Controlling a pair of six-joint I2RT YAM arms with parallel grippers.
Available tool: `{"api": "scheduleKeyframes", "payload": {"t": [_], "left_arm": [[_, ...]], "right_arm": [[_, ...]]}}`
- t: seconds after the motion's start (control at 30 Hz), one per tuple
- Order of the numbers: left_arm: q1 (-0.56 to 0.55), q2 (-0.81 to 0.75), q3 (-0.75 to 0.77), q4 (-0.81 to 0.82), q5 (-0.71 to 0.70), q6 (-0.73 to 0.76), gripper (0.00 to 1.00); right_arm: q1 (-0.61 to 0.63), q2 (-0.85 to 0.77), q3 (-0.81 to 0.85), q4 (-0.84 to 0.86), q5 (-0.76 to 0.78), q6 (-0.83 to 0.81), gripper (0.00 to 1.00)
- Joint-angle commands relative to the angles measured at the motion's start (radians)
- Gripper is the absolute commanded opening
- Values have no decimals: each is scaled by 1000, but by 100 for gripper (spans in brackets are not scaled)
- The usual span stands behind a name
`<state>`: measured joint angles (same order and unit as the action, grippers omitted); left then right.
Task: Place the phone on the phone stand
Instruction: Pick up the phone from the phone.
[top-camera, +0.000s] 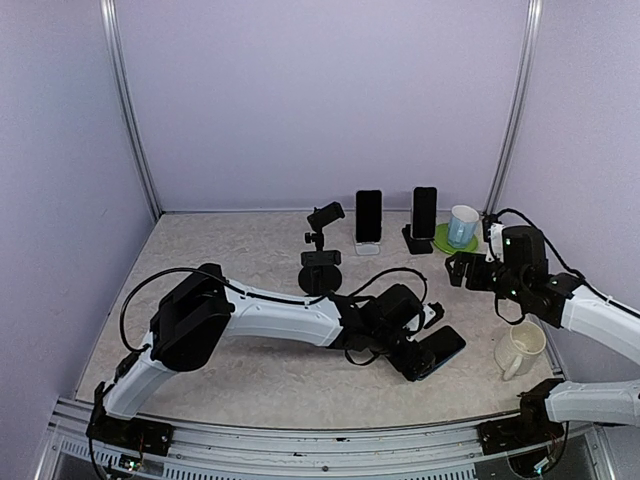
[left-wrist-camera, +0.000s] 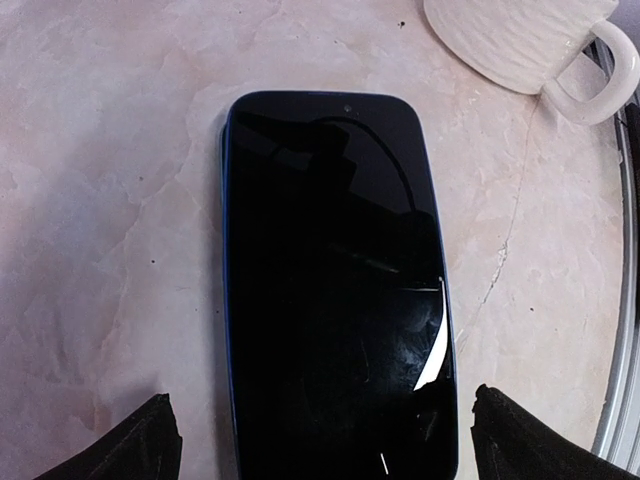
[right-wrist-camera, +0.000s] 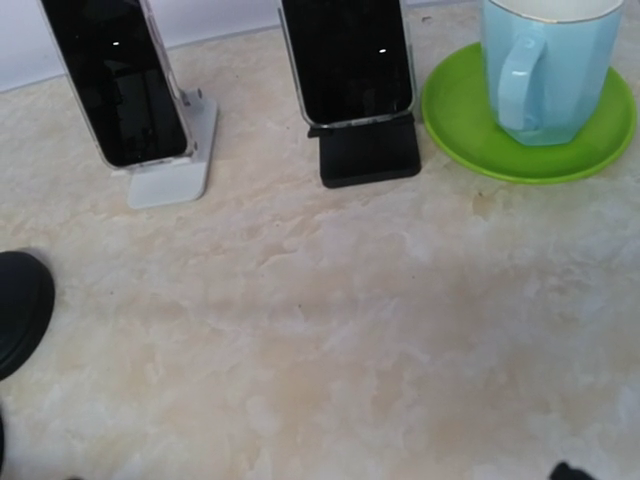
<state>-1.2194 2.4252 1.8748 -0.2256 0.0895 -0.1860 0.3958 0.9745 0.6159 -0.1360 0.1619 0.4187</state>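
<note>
1. Table (top-camera: 230, 370): pale marbled top, walled enclosure on three sides.
2. L arm (top-camera: 280, 318): black and white, reaches low across the front toward the right.
 - Left gripper (top-camera: 412, 352) is over the phone, jaws spread wide.
 - Wrist view: fingertips (left-wrist-camera: 150, 445) stand either side of the phone's near end.
 - Neither pad is seen pressing on it; nothing gripped.
3. R arm (top-camera: 590, 315): raised at the right edge.
 - Right gripper (top-camera: 460, 270) points toward the back row.
 - Wrist view shows only the finger ends at the bottom corners, far apart. Jaws wide, holding nothing.
4. Phone stand (top-camera: 320, 272): black, round base, upright post w/ clamp head on top.
 - Stands mid-table and carries no phone.
 - Base edge shows at the left of the R wrist view (right-wrist-camera: 15, 305).
5. Phone (top-camera: 440, 348): dark screen, blue rim.
 - Lies flat, face up on the table, front right, well apart from the phone stand.
 - Fills the L wrist view (left-wrist-camera: 335, 280).
6. Cream mug (top-camera: 520, 348): on the table right of the phone, near but apart. Handle shows in the wrist view (left-wrist-camera: 590, 90).
7. Blue mug (top-camera: 462, 225): upright on the green saucer (top-camera: 445, 243), back right.
8. Second phone (top-camera: 368, 215): leans upright on the white stand (top-camera: 368, 245), back row.
9. Third phone (top-camera: 424, 212): leans upright on the black wedge stand (top-camera: 420, 243), between the white stand and the saucer.
</note>
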Motion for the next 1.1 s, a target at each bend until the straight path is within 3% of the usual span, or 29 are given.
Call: {"api": "scheduleKeyframes", "payload": {"t": [0.0, 1.07], "left_arm": [[-15, 25, 31, 8, -19, -14, 99], [-34, 54, 40, -12, -96, -37, 96]], "right_arm": [[-15, -26, -14, 21, -1, 9, 100], [-16, -49, -28, 32, -18, 10, 100]]}}
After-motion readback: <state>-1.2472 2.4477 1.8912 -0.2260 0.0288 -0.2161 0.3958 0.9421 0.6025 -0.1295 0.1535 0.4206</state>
